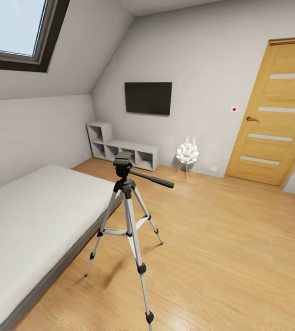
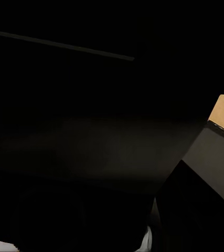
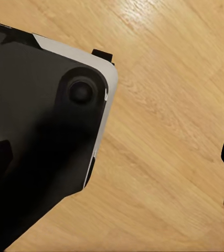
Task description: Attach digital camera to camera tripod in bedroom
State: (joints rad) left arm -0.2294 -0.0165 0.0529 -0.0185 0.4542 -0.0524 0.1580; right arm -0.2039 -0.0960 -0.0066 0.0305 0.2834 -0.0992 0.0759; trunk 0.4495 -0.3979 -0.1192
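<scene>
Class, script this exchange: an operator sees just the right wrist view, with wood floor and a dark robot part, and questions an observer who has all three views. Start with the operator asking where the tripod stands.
Operator: I only see floorboards here. Where is the tripod?
Observer: In the head view the camera tripod stands on the wood floor, right beside the bed.
Operator: Is anything mounted on it?
Observer: No, the tripod head is bare on top.
</scene>
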